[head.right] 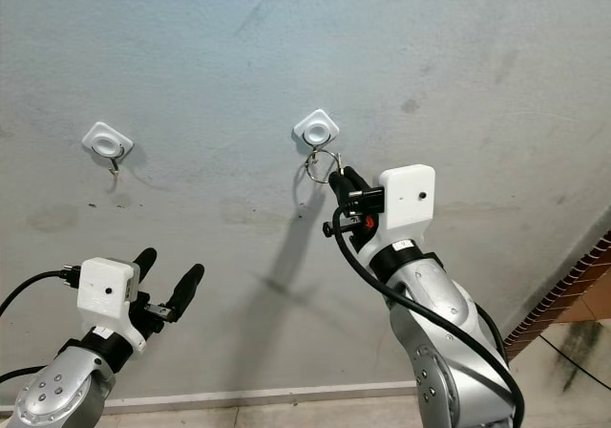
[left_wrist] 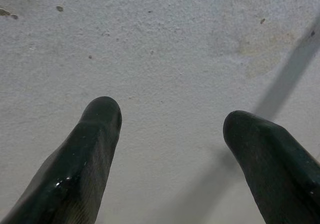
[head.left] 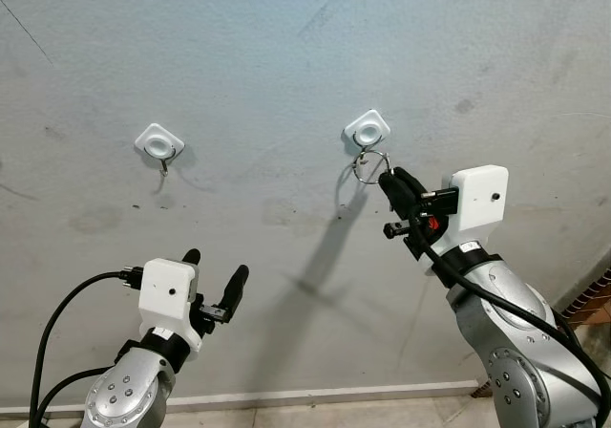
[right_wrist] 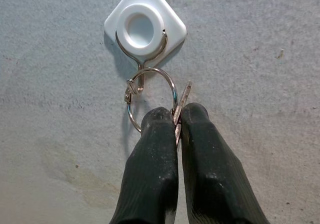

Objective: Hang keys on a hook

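Rough grey plaster wall (head.left: 286, 65) carries two white diamond-shaped hooks; the right hook (right_wrist: 145, 31) has the silver key ring (right_wrist: 150, 99) looped over its wire. Right gripper (right_wrist: 177, 121), just below that hook, pinches the ring and flat key. Left gripper (head.left: 215, 275), well below the other hook (head.left: 158, 142), is spread wide, holding nothing.

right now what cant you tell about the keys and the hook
- Key: right wrist view, lower part hidden between the right gripper fingers.
- Ring: whether it sits on the hook or only overlaps it, unclear.
- Head views: ring too small to judge.
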You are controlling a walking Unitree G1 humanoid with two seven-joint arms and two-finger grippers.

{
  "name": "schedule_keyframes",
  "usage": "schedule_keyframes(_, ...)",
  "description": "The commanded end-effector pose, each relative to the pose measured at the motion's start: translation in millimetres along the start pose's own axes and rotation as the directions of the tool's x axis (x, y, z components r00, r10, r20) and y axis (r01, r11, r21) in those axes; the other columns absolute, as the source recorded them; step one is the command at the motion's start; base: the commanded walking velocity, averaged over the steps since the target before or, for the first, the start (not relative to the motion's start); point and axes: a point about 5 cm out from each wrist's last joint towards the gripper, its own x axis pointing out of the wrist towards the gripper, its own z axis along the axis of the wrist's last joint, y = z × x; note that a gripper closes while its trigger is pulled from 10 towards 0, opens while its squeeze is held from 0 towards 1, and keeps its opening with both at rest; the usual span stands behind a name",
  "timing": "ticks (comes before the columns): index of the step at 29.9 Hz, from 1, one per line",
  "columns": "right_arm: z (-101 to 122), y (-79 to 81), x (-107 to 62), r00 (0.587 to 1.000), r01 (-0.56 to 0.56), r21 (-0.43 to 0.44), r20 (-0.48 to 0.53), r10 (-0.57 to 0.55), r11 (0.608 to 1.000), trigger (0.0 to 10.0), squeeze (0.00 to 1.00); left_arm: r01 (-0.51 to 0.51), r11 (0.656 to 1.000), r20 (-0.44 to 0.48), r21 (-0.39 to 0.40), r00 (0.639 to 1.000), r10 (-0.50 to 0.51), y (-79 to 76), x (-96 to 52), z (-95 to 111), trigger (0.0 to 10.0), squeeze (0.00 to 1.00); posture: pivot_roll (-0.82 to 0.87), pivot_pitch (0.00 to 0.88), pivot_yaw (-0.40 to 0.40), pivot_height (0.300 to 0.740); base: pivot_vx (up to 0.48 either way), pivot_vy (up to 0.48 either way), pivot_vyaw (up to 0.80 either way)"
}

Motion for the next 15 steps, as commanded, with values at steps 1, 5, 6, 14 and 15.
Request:
schedule_keyframes(1,-7.0,1.2,4.3,0.999,0.009,-0.004,-0.046,-0.009,1.0,10.0,0.0,-0.001,1.0,-0.01,0.018,1.0,0.001,0.8,-0.3,-0.9,10.0,0.0,0.05,0.01,0.023,0.74,0.0,0.0,0.0)
schedule_keyframes(5,-8.3,3.3,4.9,0.998,0.005,-0.006,-0.057,-0.005,1.0,10.0,0.0,0.0,1.0,-0.012,0.018,1.0,0.0,0.7,-0.2,-1.0,10.0,0.0,0.05,0.011,0.022,0.74,0.0,0.0,0.0)
schedule_keyframes(6,-8.3,3.3,4.9,0.998,0.005,-0.006,-0.057,-0.005,1.0,10.0,0.0,0.0,1.0,-0.012,0.018,1.0,0.0,0.7,-0.2,-1.0,10.0,0.0,0.05,0.011,0.022,0.74,0.0,0.0,0.0)
schedule_keyframes(14,-14.6,6.5,2.3,0.995,-0.003,-0.052,-0.097,-0.002,0.999,10.0,0.0,-0.002,1.0,-0.018,0.02,1.0,0.002,0.2,-0.1,-2.0,10.0,0.0,0.05,0.013,0.019,0.74,0.0,0.0,0.0)
schedule_keyframes(15,-15.6,6.5,1.9,0.994,-0.004,-0.063,-0.105,-0.002,0.998,10.0,0.0,-0.002,1.0,-0.018,0.02,1.0,0.003,0.3,-0.1,-2.1,10.0,0.0,0.05,0.013,0.02,0.74,0.0,0.0,0.0)
